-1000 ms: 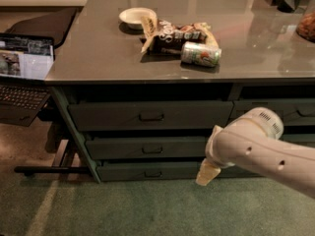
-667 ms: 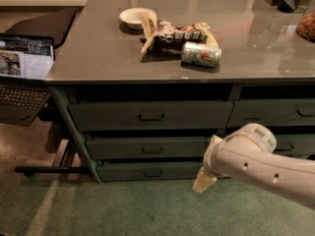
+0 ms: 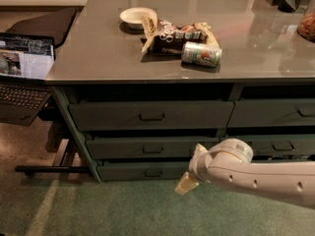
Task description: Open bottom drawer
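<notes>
Our gripper (image 3: 187, 183) below the worktop (image 3: 98, 58) front edge, beside the bottom drawer (image 3: 128, 171), fully open

Arm (image 3: 261, 178) extends left; tool (image 3: 186, 183) low, angled down.

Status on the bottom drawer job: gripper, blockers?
Gripper low, right of the handle, not on it. Bottom drawer looks closed. Nothing seen between gripper and handle.

Table (image 3: 98, 53), bowl (image 3: 137, 16), can (image 3: 201, 54), snack bag (image 3: 172, 33), pincer (image 3: 186, 183) below
</notes>
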`<action>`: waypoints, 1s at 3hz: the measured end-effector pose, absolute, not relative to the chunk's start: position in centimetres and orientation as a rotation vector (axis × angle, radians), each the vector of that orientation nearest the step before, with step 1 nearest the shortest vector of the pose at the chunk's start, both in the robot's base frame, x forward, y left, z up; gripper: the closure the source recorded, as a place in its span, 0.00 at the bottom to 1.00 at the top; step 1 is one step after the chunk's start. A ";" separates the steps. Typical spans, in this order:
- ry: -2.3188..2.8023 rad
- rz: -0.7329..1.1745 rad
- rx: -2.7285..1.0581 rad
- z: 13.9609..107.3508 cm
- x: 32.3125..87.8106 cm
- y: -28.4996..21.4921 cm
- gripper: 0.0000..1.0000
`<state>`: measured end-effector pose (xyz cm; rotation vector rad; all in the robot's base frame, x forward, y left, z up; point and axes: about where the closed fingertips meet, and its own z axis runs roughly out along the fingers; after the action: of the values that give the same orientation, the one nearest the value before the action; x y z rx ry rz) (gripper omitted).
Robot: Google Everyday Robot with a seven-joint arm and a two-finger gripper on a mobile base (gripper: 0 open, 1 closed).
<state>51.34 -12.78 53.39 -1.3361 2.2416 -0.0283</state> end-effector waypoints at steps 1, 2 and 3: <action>2.256 0.106 -1.335 48.0 52.6 -9.7 0.00; 2.256 0.106 -1.335 48.0 52.6 -9.7 0.00; 2.283 0.087 -1.329 47.8 52.6 -10.1 0.00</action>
<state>52.63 -10.12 47.84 -1.3288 2.2828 0.0870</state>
